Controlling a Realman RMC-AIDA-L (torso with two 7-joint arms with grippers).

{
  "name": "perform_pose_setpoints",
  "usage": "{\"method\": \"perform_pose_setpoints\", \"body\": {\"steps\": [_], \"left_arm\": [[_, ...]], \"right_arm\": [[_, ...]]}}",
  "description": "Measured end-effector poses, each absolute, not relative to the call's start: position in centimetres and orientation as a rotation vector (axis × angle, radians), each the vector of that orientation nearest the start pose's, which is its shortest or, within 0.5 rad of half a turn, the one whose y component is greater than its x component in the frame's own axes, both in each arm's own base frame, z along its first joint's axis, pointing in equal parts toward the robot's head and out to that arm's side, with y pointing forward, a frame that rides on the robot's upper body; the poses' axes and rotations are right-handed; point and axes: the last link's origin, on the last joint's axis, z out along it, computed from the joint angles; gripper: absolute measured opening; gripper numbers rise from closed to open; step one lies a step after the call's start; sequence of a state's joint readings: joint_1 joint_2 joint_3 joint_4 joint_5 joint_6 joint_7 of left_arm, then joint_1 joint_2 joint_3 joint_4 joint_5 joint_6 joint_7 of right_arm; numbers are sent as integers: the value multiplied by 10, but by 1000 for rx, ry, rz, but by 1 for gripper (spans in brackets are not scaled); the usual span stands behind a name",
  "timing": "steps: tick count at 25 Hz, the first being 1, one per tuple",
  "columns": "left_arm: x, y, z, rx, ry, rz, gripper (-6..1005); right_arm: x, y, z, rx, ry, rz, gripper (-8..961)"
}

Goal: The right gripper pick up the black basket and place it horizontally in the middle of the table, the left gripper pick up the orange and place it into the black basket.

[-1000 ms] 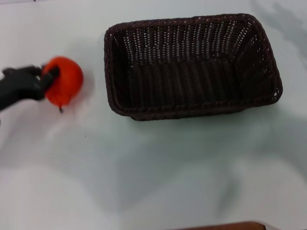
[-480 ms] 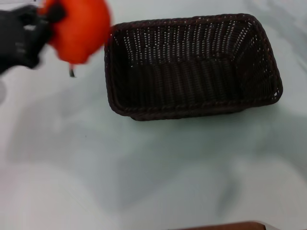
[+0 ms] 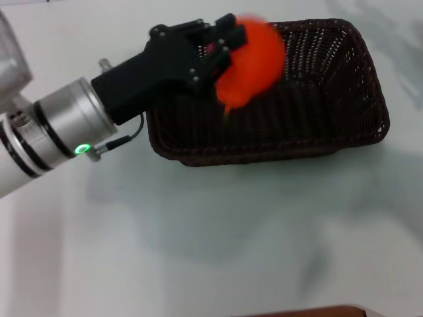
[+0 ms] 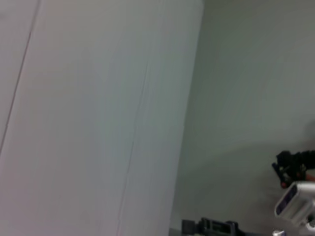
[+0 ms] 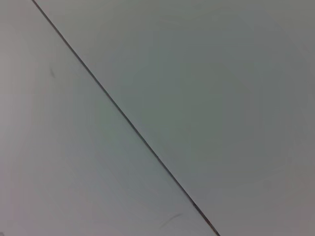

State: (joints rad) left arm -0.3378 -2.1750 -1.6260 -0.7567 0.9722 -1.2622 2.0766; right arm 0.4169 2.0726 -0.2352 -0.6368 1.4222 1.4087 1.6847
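The black basket point(image 3: 317, 99) lies lengthwise across the far middle of the white table point(image 3: 198, 238) in the head view. My left gripper point(image 3: 228, 49) reaches in from the left and is shut on the orange point(image 3: 254, 63), holding it above the basket's left half, clear of the basket floor. The orange's short stem points down. My right gripper is out of view; the right wrist view shows only a plain pale surface with a dark line. The left wrist view shows pale walls and a black gripper at the lower right.
The left arm's silver joint point(image 3: 63, 122) with a green light hangs over the table's left side. A brown edge strip point(image 3: 310, 311) shows at the table's near edge. Distant dark equipment point(image 4: 295, 167) shows in the left wrist view.
My left gripper has lifted the orange off the table at the left and carried it right, over the basket's left half. The basket has not moved.
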Motion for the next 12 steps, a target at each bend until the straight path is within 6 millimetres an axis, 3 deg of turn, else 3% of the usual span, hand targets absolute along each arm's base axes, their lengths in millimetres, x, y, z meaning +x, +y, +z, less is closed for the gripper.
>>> {"method": "perform_pose_setpoints", "body": {"steps": [4, 7, 12], "left_arm": [[-170, 309, -62, -2412, -329, -1272, 198], [-184, 309, -57, -2318, -343, -1265, 284], [-230, 312, -39, -2074, -409, -1178, 425]], "right_arm": [[336, 329, 93, -1054, -1706, -894, 826], [334, 327, 88, -998, -1731, -913, 826], [332, 315, 75, -835, -1619, -986, 826]]}}
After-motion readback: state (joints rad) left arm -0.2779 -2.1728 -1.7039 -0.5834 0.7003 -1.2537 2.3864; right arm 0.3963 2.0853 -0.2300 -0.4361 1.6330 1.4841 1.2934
